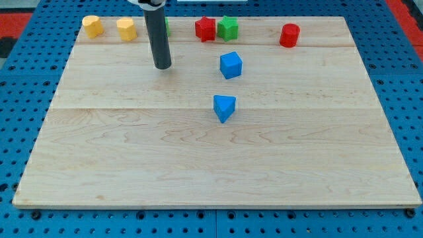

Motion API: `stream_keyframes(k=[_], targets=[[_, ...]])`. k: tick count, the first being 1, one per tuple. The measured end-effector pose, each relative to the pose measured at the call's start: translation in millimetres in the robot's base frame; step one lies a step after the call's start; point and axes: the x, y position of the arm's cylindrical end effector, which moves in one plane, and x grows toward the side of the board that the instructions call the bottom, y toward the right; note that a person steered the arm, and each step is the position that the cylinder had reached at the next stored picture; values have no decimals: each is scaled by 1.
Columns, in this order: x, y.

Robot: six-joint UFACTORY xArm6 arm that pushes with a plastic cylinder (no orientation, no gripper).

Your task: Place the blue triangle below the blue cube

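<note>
The blue cube [230,65] sits on the wooden board, right of centre in the upper half. The blue triangle [224,108] lies just below it, slightly to the left, with a small gap between them. My tip [162,67] rests on the board to the left of the blue cube, at about the same height in the view, well apart from both blue blocks.
Along the view's top edge stand two yellow blocks [93,26] [126,29], a green block [166,26] mostly hidden behind the rod, a red star [205,28], a green star [228,27] and a red cylinder [289,35]. The wooden board [132,165] lies on a blue pegboard.
</note>
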Motion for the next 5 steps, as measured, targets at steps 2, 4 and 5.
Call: stream_keyframes(k=[2, 4, 5], targets=[[0, 1], [-1, 56], [9, 71]])
